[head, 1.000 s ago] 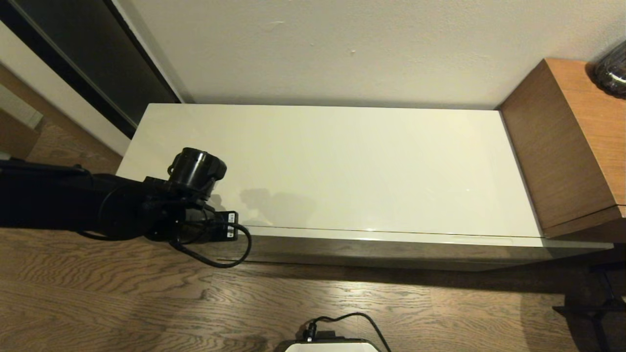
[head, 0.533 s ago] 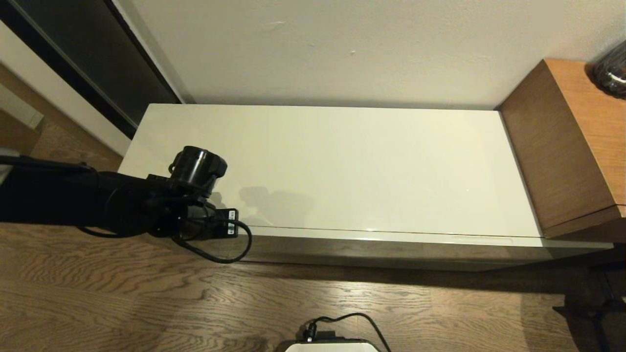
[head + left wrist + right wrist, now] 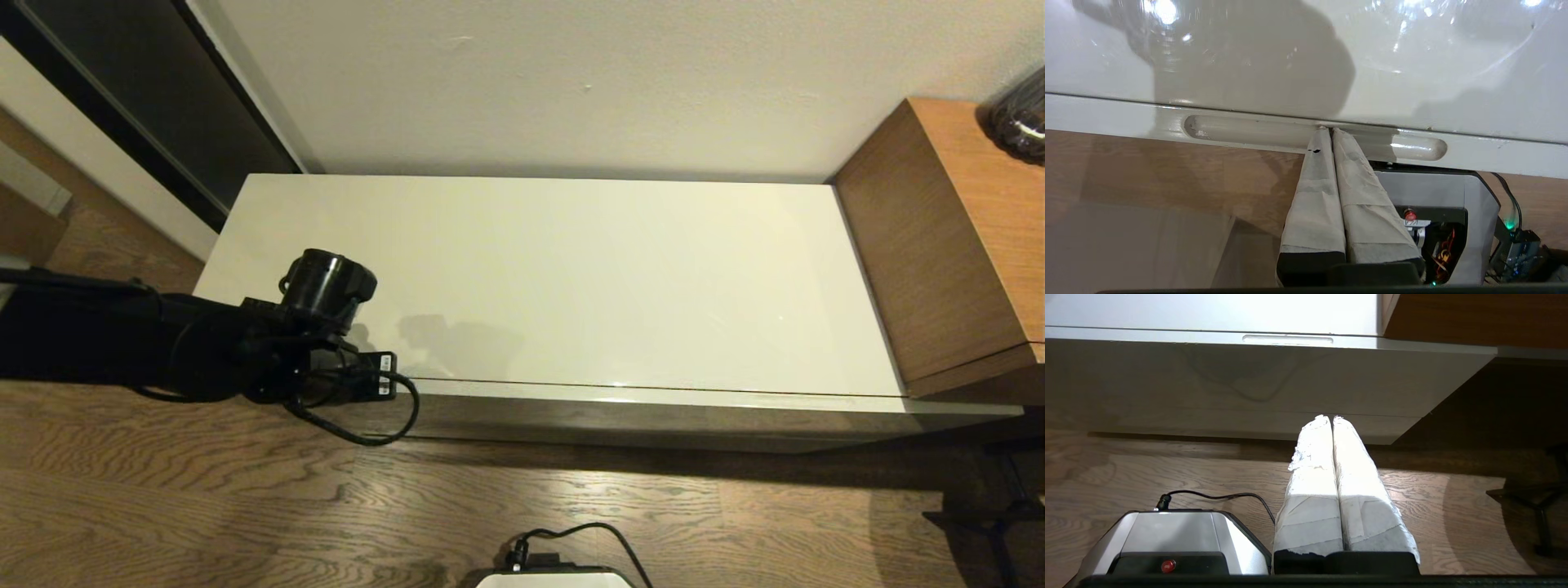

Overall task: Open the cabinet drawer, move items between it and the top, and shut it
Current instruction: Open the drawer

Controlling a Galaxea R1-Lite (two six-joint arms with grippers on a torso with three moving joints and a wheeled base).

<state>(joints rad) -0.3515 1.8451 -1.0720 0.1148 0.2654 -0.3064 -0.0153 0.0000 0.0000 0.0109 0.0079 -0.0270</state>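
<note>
1. The right tool (image 3: 1331,418) is parked low by the floor, fingers pressed together, holding nothing.
2. The left tool (image 3: 1329,130), also pinched closed, pokes into the drawer (image 3: 1306,139) groove.
3. That closed drawer looks wide, stiff, slippery; hook the groove.
4. The top (image 3: 571,278) lies behind.

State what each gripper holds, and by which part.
Nothing. The left gripper is shut, its tips in the drawer front's recess; the right gripper is shut and empty.

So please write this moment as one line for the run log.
stage: drawer closed | left gripper: shut, fingers at the handle recess | right gripper: shut, parked low before the cabinet | top: no items seen
</note>
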